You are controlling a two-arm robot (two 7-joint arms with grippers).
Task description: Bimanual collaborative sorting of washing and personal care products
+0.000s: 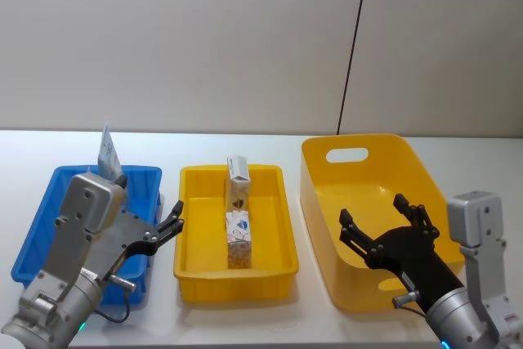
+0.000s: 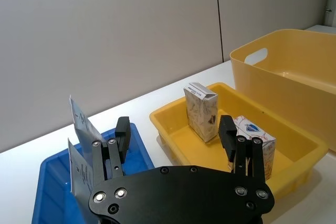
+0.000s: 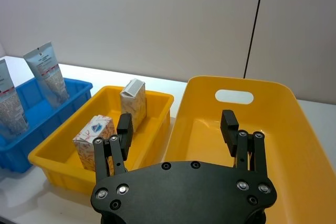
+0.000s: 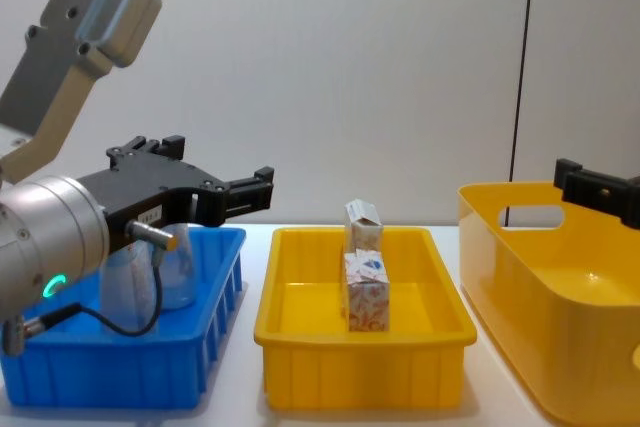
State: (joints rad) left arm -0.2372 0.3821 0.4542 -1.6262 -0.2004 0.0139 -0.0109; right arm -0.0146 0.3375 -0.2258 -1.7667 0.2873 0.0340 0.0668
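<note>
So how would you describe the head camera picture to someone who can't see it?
Three bins in a row on a white table: a blue bin holding a squeeze tube, a yellow tray holding two cartons, a yellow tub. The left gripper hangs open-fingered above the blue bin's rim, the right gripper over the tub.

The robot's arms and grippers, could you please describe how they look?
Both arms are silver-grey with boxy wrist housings. The left gripper and right gripper are black with silver screws. A black cable loops under the left arm, near a green light.
</note>
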